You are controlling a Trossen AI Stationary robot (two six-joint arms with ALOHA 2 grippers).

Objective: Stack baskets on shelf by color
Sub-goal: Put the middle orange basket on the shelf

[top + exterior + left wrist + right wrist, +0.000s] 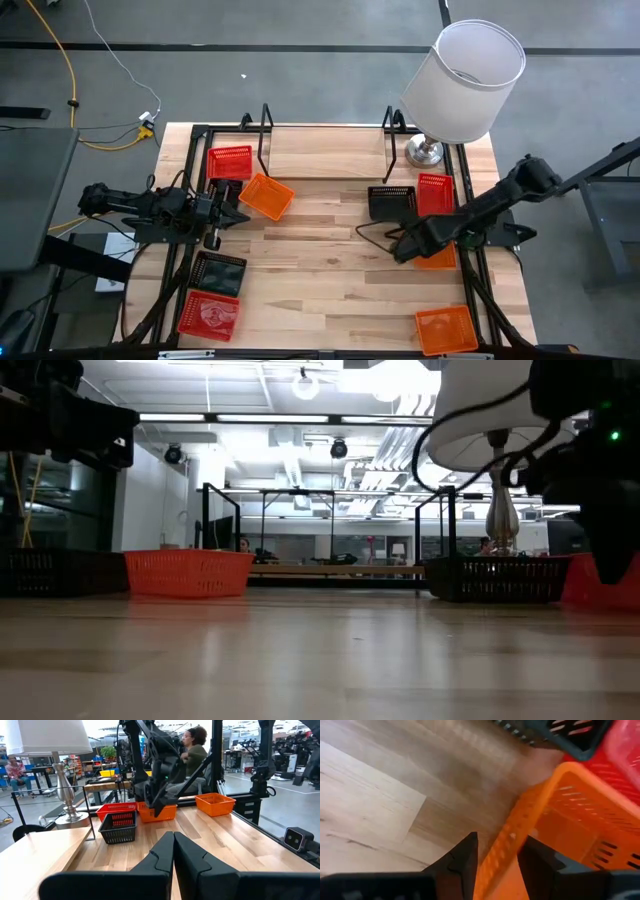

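**Straddling an orange basket rim, shelf not yet loaded**

Reaching over an orange basket (560,830) at the table's 3 o'clock edge, the right gripper (497,865) has its two fingers parted narrowly, one on each side of that basket's rim; the wall sits between them, and whether they pinch it I cannot tell. From above, only a sliver of this basket shows under the arm.

As for progress, the shelf (325,150) at 12 o'clock shows a bare wood base with no basket on it, so by my reading the stacking is hardly begun. Seven other baskets lie scattered on the table:
- a red basket (230,162) and an orange one (267,196) near 10 o'clock, just beside the shelf's end;
- a black basket (391,201) and a red one (435,192) side by side toward 2 o'clock;
- a black basket (218,272) and a red one (208,314) at 8 o'clock;
- another orange basket (446,329) at 5 o'clock.

All still need sorting by colour.

The left gripper (173,851) waits at 9 o'clock, its fingers pressed together and empty. A white lamp (462,82) stands by the shelf's 1 o'clock corner.
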